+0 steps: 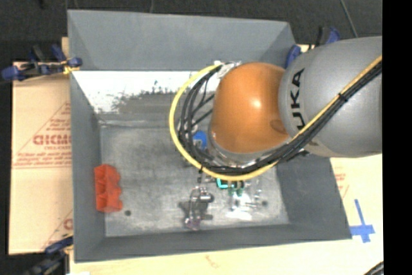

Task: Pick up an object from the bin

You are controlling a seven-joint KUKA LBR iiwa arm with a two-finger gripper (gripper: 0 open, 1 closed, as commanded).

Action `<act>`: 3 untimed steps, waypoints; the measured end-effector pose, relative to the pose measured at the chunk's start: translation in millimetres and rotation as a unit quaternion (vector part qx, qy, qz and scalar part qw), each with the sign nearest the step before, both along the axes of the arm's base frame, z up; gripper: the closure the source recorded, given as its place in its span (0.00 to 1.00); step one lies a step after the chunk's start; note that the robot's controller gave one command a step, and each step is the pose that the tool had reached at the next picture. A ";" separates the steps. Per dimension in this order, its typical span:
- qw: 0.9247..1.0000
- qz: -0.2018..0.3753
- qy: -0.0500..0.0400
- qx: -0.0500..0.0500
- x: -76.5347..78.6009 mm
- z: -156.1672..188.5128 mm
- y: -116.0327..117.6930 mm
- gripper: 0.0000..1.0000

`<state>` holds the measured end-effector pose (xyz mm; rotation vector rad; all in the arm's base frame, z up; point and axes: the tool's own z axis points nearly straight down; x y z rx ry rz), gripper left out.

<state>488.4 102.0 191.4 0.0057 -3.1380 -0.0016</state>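
Red ridged block (pixel 108 188) lies at the bin's (pixel 87 158) left, well apart from the arm. A small grey piece (pixel 198 206) and a clear one (pixel 244 199) sit by the front wall, just below the orange cover (pixel 248 109). Whether the gripper (pixel 225 182) is spread or closed I cannot tell, and coming down between those two might catch neither.

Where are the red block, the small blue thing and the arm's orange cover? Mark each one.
red block (pixel 107 188): camera view, middle of its top face.
small blue thing (pixel 200 138): camera view, its visible part beside the cables.
orange cover (pixel 248 109): camera view, middle of its dome.
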 end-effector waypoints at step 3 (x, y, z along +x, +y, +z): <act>0.969 0.246 -0.008 -0.002 41.8 18.6 -64.9 1.00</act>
